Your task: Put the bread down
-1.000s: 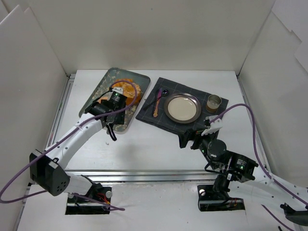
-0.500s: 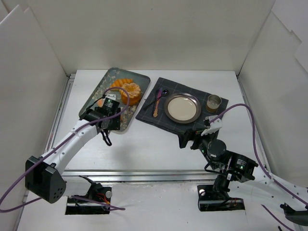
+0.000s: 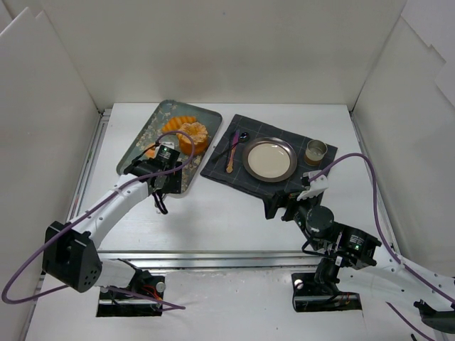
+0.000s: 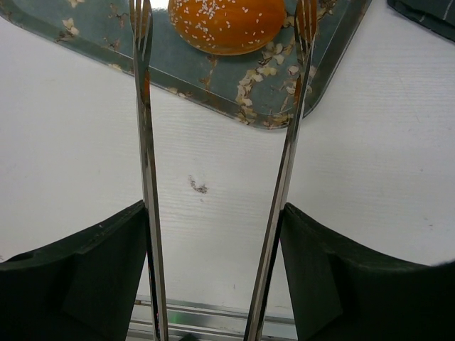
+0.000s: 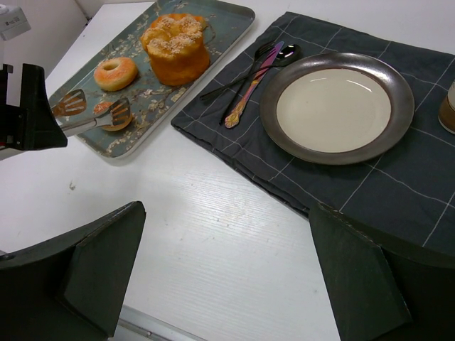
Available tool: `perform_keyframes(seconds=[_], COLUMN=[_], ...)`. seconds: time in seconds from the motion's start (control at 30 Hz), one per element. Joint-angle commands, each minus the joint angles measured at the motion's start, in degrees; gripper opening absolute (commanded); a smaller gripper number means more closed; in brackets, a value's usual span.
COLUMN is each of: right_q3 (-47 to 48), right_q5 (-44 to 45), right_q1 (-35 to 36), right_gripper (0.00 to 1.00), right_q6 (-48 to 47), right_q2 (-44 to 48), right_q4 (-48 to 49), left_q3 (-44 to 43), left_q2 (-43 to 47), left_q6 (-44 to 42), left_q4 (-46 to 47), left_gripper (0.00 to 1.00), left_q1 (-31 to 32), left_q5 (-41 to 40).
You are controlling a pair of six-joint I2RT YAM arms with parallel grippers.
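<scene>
1 bread (image 4: 227,25), 1 donut (image 5: 116,72), 1 bun (image 5: 175,46)

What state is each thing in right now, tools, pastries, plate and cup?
Left tool: open, empty.
Right tool: open, empty.
Small oval sesame-topped golden bun: unheld, lying on the teal floral tray.
Pale ring donut: on the tray.
Large ridged orange bun: on the tray.
Cream plate with grey metal rim: empty.
Small round cup: upright.

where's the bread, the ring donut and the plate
the bread (image 4: 227,25): left wrist view, middle of its seeded top
the ring donut (image 5: 103,77): right wrist view, left side of the ring
the plate (image 5: 334,110): right wrist view, bare cream centre
</scene>
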State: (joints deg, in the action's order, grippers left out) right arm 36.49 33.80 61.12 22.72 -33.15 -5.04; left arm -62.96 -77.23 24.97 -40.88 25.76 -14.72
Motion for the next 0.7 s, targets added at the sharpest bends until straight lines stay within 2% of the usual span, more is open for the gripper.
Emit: perform_keyframes(seconds=[0.0, 0.43, 0.5, 0.53, 0.67], right_q3=[1.74, 1.92, 1.92, 1.92, 1.92], right_q5=[2.06, 2.06, 2.06, 2.06, 2.06], right_q1=[-0.04, -0.04, 0.05, 0.05, 0.05], right_gripper=[0.98, 0.98, 0.98, 0.98, 0.98], right_q6=[0.66, 0.66, 0.66, 0.75, 0.66], right_q2=[-0.34, -0.78, -0.69, -0.6, -0.69], right_q4=[2.66, 2.49, 2.49, 2.49, 2.31], left_q3=[-0.94, -1.29, -1.38, -1.38, -1.46], left_q2=[-0.55, -2.92, -3.19, -3.28, -3.37], left_q6=[0.78, 0.78, 0.6, 0.6, 0.25], left_q4=[2.3, 2.56, 2.65, 3.0, 3.09], left_gripper=[0.66, 0.66, 0.63, 0.57, 0.51], left_q1=[-0.45, -1.5, -1.5, -1.5, -1.5], left_q5=[-0.66, -0.04, 0.3, 0.39, 1.36])
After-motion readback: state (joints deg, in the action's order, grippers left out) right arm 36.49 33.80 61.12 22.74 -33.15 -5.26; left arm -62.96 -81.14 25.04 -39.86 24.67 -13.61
